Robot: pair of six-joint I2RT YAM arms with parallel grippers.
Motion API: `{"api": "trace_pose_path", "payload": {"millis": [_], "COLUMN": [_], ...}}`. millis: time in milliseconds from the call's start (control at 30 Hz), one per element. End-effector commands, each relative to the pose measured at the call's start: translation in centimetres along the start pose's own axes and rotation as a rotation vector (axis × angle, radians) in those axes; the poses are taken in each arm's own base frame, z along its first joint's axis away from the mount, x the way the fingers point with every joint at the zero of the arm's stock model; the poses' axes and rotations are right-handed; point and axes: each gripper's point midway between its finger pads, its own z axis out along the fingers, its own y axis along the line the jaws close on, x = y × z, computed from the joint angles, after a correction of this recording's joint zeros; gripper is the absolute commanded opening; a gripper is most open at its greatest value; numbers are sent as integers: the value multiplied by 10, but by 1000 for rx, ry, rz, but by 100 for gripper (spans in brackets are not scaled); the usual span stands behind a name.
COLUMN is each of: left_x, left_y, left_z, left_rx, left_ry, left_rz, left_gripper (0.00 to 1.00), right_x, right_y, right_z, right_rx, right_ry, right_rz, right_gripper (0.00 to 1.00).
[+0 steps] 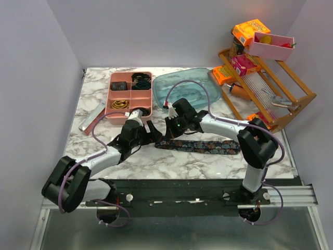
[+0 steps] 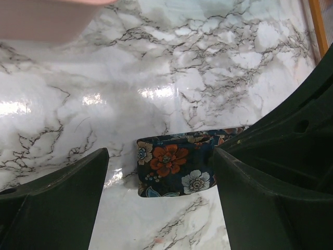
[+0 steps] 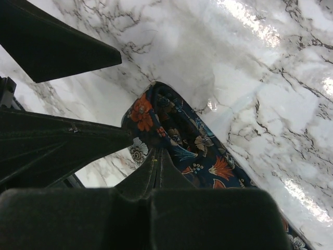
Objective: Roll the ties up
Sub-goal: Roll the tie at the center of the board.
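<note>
One of the ties point(image 1: 208, 146) lies flat across the marble table, dark with orange and pale flowers, its left end folded over point(image 2: 174, 166). My left gripper point(image 1: 154, 134) is open, and its fingers point(image 2: 62, 198) straddle that folded end point(image 3: 156, 120) without touching it. My right gripper point(image 1: 169, 135) is shut. Its joined fingertips point(image 3: 156, 152) hover just above the tie's fabric just behind the fold. In the right wrist view both dark fingers of the left gripper point(image 3: 57, 52) show at the left.
A pink divided tray point(image 1: 130, 103) holding coiled cables stands behind the grippers, and its edge point(image 2: 47, 23) shows in the left wrist view. A long narrow box lies to its left, a teal tray point(image 1: 187, 86) to its right. A wooden rack point(image 1: 270, 96) with boxes fills the back right.
</note>
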Motion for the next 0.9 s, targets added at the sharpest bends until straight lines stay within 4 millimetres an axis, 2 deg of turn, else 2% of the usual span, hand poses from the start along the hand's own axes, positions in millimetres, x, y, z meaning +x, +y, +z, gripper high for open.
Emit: {"api": "trace_pose_path", "payload": {"millis": [0,200,500,667,733,800,867], "left_x": [8,24,47,52,50,49,48], "left_y": [-11,-7,-1,-10,-14,-17,-21], "left_z": [6,11,13,16,18,20,22], "left_rx": [86,110,145,213,238,251,264], "left_ry": [28,62,104,114,92,89,86], "left_rz": [-44,-72,-130,-160,-169,-164,-157], "left_gripper": [91,89,79,65,59,57,50], "right_x": [16,26,40,45,46,46,45], "right_y": [-12,-24,-35,-38,-39,-40,-38], "right_z": [14,16,17,20,21,21,21], "right_rx": [44,93,138,147,152,151,146], "right_ry": [39,58,83,95,97,99,97], "right_rz": [3,5,29,43,43,44,43], "right_gripper": [1,1,1,1,1,1,1]}}
